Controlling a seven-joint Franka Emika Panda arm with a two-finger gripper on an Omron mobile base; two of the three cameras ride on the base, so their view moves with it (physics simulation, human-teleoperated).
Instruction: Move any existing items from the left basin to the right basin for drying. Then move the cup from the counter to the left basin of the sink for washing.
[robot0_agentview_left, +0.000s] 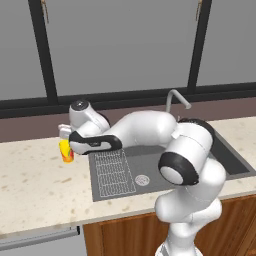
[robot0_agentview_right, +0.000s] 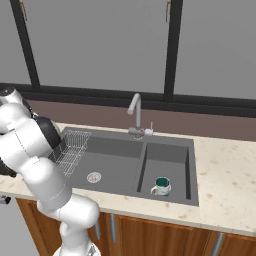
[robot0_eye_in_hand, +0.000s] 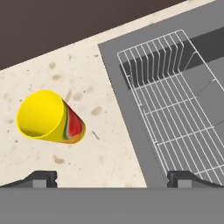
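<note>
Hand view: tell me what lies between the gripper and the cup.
Nothing: bare speckled counter separates the open gripper from the yellow cup.

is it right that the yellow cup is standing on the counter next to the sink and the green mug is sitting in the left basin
Not quite. The green mug sits in the right basin, the narrower one, as the right base view shows. The rest holds: the yellow cup stands on the counter beside the sink.
</note>
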